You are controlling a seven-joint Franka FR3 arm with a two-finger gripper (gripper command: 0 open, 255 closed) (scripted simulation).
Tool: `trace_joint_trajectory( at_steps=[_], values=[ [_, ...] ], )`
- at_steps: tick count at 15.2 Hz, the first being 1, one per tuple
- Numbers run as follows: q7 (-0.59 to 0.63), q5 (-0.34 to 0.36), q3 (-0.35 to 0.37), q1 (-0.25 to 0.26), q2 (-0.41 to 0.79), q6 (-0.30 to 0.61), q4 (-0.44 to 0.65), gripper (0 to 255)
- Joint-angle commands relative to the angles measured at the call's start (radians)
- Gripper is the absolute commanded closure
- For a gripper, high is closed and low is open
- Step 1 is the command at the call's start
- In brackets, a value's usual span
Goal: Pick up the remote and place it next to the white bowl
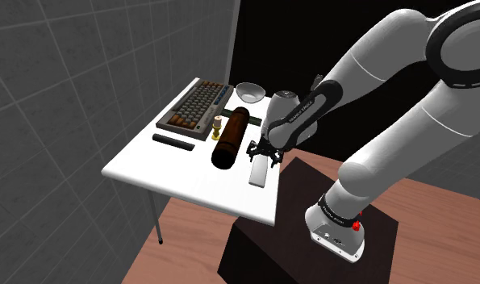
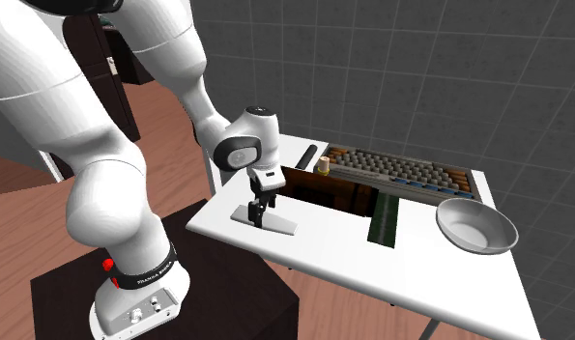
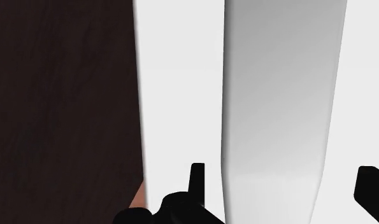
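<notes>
bowl (image 1: 251,91): one, grey-white, upright, well beyond the claw (image 1: 260,153); its inner wall is seen bare down to the bottom.
bottle (image 1: 229,139): one, dark brown, laid on its side just beside the claw; its contents cannot be told.
remote (image 3: 283,95): one, drawn as a plain white slab, long, narrow and flat; it is laid on the white table (image 1: 141,165) directly beneath the claw.
claw: released; the fingers (image 3: 198,181) are spread to either side of the remote, which is not clasped.
keyboard (image 1: 196,106): one, brown-cased with grey keys, set past the bottle from the claw.
black bar (image 1: 173,142): one, laid on the bottle's far side from the claw.
</notes>
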State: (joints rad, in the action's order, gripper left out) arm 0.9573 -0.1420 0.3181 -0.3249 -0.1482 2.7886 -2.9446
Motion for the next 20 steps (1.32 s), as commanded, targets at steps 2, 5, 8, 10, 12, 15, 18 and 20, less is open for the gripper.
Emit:
trace_joint_trajectory(
  at_steps=[2,5,8,10,12,15,18,20],
  values=[
    [0.031,0.046,0.01,-0.023,0.074,0.07,0.004,0],
    [0.04,0.058,0.01,-0.027,0.088,0.082,0.005,0],
    [0.04,0.058,0.01,-0.027,0.088,0.082,0.005,0],
    [0.04,0.058,0.01,-0.027,0.088,0.082,0.005,0],
    [0.04,0.058,0.01,-0.027,0.088,0.082,0.005,255],
    [0.04,0.058,0.01,-0.027,0.088,0.082,0.005,255],
    [0.04,0.058,0.01,-0.027,0.088,0.082,0.005,255],
    [0.04,0.058,0.01,-0.027,0.088,0.082,0.005,255]
  ],
)
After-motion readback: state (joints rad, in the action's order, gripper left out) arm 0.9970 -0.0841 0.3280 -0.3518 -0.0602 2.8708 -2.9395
